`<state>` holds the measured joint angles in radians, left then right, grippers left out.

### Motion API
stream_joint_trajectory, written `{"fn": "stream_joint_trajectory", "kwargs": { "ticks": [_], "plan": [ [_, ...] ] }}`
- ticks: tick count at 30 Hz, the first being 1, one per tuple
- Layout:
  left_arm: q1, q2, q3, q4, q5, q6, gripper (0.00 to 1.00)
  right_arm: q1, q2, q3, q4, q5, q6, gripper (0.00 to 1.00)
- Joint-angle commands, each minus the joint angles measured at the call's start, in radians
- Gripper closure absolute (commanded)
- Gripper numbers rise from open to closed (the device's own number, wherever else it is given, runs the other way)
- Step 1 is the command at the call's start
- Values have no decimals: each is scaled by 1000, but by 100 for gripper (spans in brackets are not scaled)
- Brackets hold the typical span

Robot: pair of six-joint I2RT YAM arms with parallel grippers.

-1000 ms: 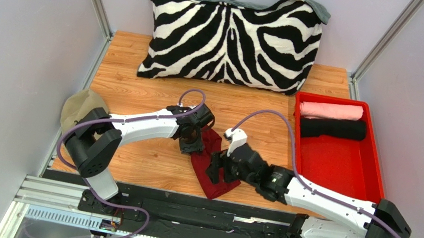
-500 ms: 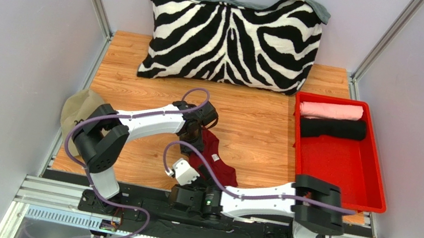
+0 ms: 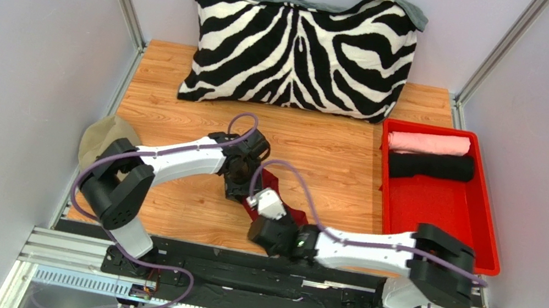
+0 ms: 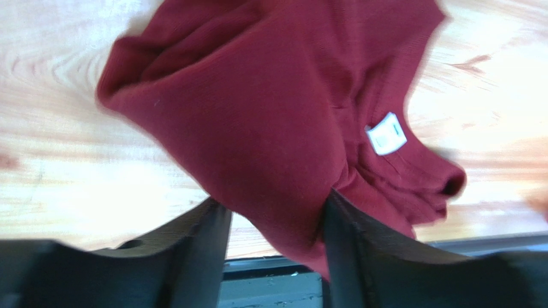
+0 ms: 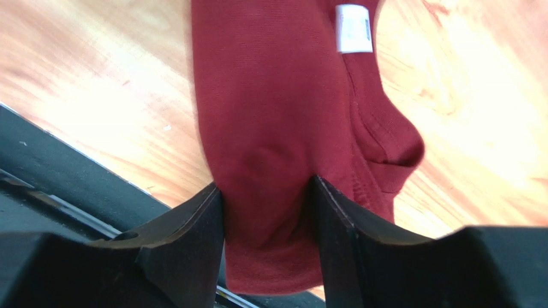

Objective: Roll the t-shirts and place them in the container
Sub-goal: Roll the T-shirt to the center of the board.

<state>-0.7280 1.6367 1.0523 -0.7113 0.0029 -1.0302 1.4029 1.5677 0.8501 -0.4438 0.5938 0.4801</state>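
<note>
**MAROON T-SHIRT: POSITION AND GRIP STATUS**

The red tray, at the right of the bench, contains two rolled items: a pink t-shirt and, just beside it on the near side, a black t-shirt. The maroon t-shirt lies bunched on the bench, outside the tray. The right fingers straddle its cloth, not yet pinching it. The left fingers straddle it; whether they clamp it cannot be determined.

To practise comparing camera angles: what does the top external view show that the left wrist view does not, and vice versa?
Only the top view: the zebra pillow, cap, and red tray holding a pink roll and black roll. Only the left wrist: a white label, and the left gripper straddling the cloth. Both: the maroon t-shirt on the wooden table.
</note>
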Motion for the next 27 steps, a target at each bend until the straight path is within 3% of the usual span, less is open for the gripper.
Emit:
{"fn": "stream_joint_trajectory", "kwargs": {
  "ticks": [1, 4, 12, 20, 24, 27],
  "plan": [
    [58, -124, -66, 119, 69, 93, 35, -177, -168, -147, 218, -418, -11, 48],
    [84, -194, -107, 222, 103, 120, 31, -317, -201, -195, 293, -647, -17, 49],
    [101, -296, -287, 486, 175, 75, 30, -496, -141, -249, 373, -908, -6, 53],
    [101, -238, -382, 642, 157, -1, 30, -576, -100, -269, 428, -1011, 51, 54],
    [101, -161, -347, 610, 114, -56, 30, -578, -90, -260, 412, -988, 64, 55],
    [96, -133, -293, 498, 73, -59, 30, -576, -118, -246, 355, -916, 68, 43]
  ]
}}
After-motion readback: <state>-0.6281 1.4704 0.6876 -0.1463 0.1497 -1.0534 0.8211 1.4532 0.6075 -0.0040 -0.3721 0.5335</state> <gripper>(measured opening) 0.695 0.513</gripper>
